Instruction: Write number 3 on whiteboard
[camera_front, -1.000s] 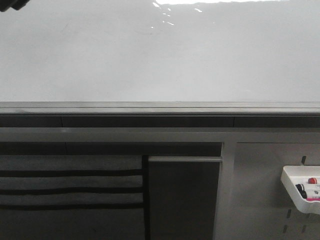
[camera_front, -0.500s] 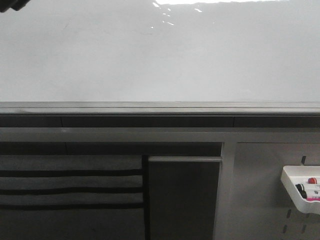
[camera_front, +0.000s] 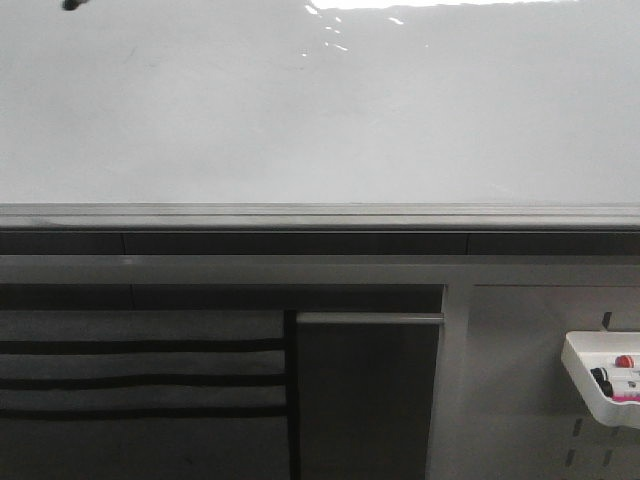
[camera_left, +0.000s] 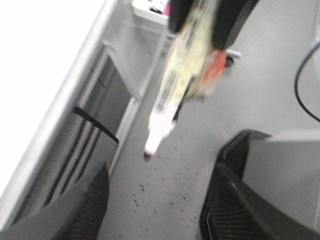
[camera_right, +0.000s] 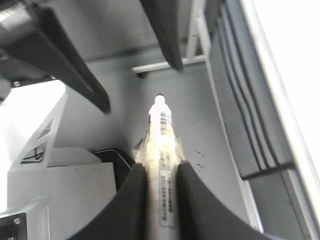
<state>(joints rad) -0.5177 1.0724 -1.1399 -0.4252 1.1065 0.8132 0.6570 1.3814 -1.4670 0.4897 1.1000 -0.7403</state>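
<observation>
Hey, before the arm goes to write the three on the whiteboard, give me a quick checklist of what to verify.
1. Marker gripped: ok, right gripper shut on the marker.
2. Cap off: ok, the dark tip looks bare.
3. Left gripper out of the way: ok, open, empty, apart from the marker.
4. Whiteboard free for writing: ok, no ink shows in the front view.
5. Tip on the whiteboard: not ok, it is apart from it.

Lab: whiteboard (camera_front: 320, 120), pegboard (camera_front: 520, 380)
</observation>
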